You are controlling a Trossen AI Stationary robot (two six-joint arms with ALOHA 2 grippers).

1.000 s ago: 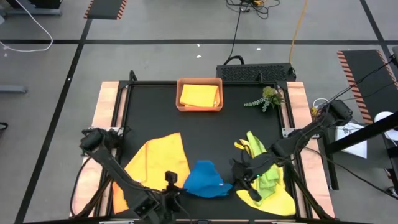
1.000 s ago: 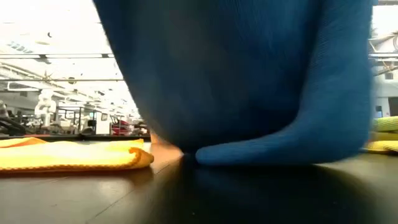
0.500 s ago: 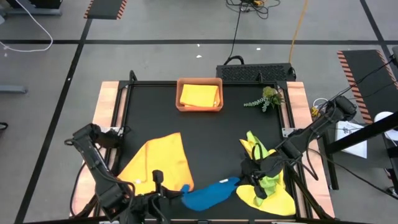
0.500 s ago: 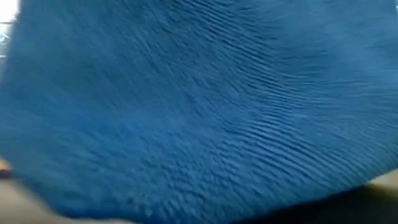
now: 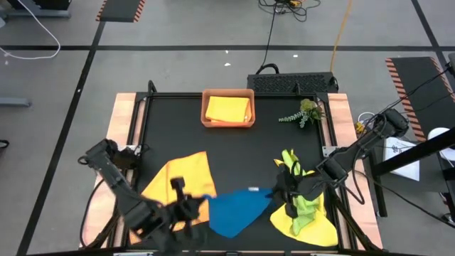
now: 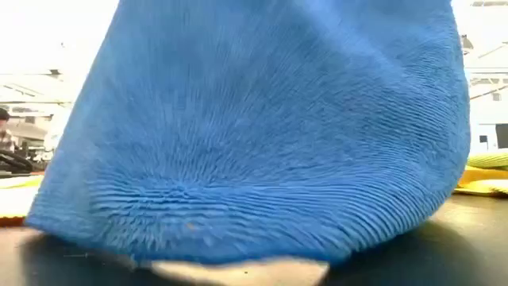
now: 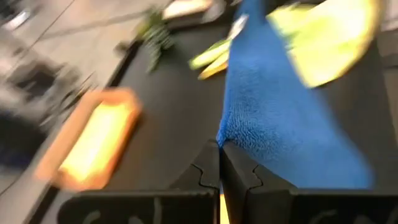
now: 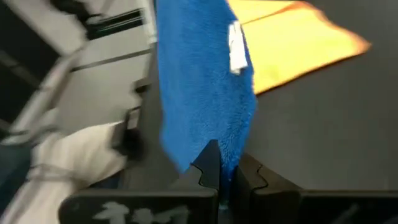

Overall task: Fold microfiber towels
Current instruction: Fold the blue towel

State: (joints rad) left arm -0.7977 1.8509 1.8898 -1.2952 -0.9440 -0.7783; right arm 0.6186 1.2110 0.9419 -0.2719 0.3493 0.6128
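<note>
Blue towel (image 5: 238,211) stretched left-right, pinched by left fingers (image 5: 201,207), right fingers (image 5: 279,193)

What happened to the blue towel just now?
The blue towel was a bunched heap; now both end effectors, left and right, have stretched it out flat between them, each shut on a corner. The tray and the yellow towel stayed put.
</note>
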